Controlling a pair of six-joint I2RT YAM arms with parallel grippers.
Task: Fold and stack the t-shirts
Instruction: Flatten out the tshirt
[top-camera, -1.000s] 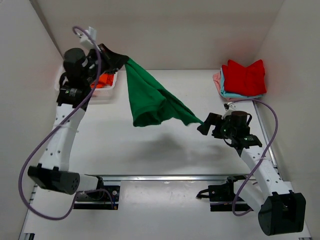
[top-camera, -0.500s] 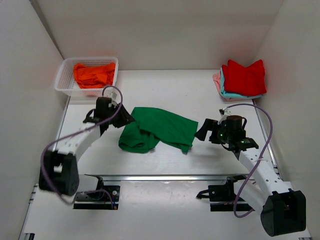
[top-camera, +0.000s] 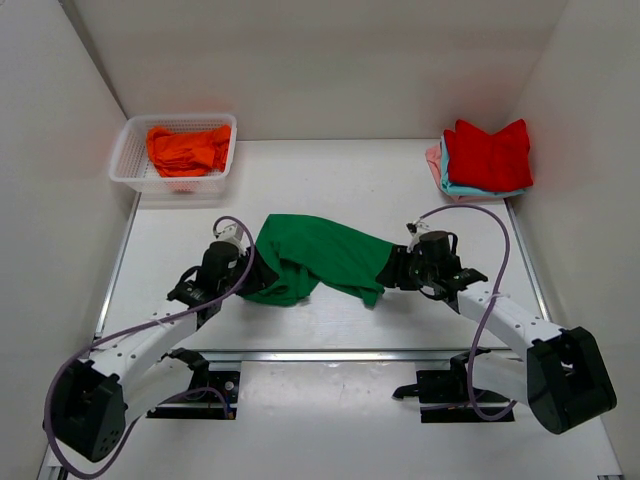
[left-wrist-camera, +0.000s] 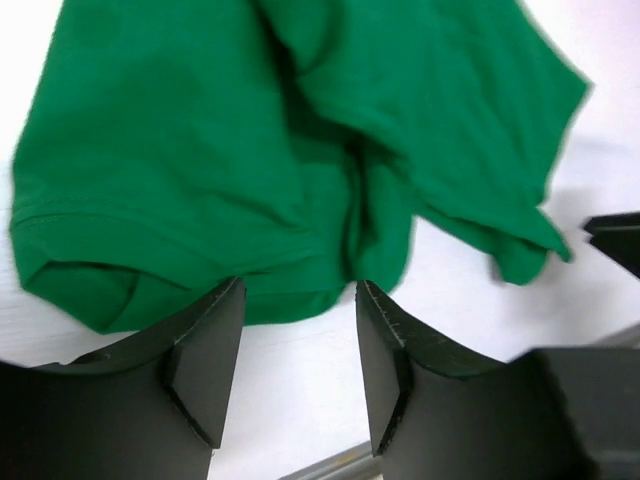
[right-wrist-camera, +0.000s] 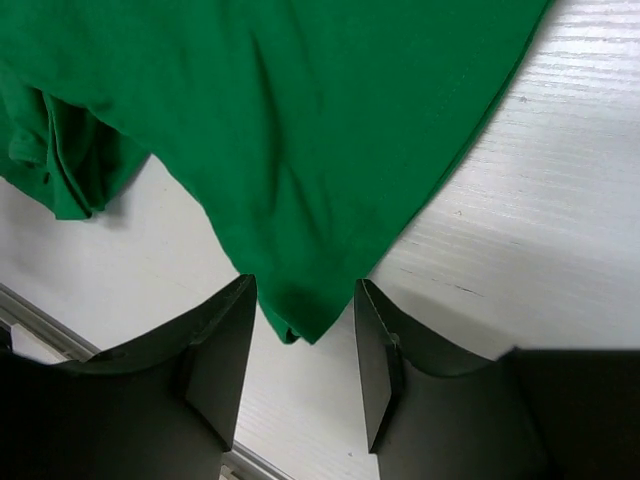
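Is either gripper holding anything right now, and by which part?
Nothing is held. The left gripper and right gripper stand open at opposite edges of the green t-shirt.

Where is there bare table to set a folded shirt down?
Widest bare patch: back-centre table, between the white mesh basket and the folded red-topped shirt stack. A narrower strip lies between the crumpled green t-shirt and the near rail. Crowded mid-table: left gripper and right gripper flank the shirt.
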